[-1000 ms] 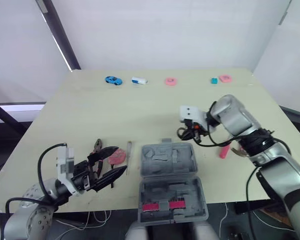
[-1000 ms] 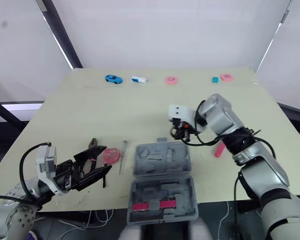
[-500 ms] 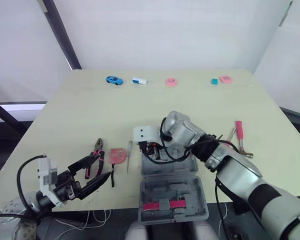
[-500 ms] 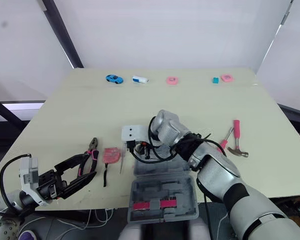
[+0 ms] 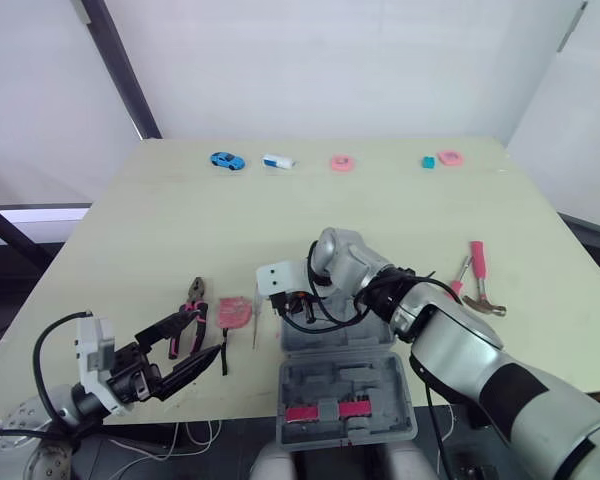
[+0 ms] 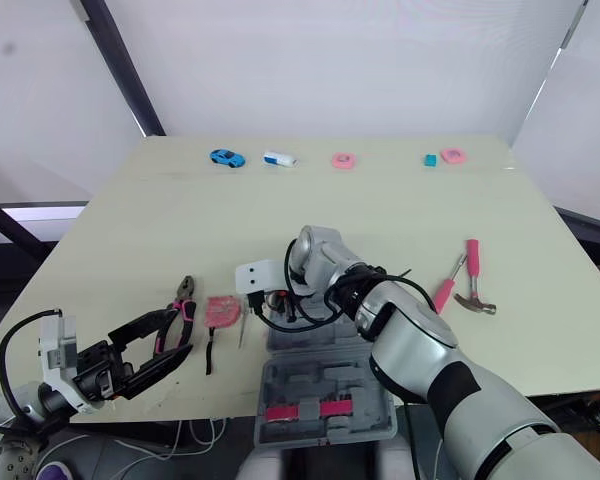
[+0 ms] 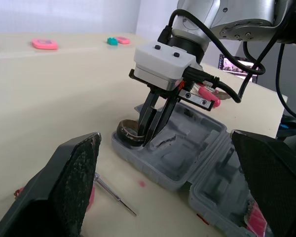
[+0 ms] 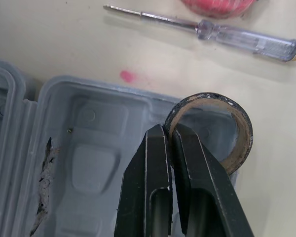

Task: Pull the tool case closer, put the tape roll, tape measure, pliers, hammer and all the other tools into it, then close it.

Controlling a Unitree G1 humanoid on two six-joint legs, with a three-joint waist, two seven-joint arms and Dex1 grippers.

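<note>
Right claw (image 8: 170, 129) pinches tape roll (image 8: 242, 133) — at tool case (image 8: 89, 163) corner

Pale wood table (image 5: 160, 230), white walls, dark diagonal beam (image 5: 120, 70)

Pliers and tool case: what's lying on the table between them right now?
In the left eye view, the pink tape measure and a clear-handled screwdriver lie between the pliers and the tool case.
</note>
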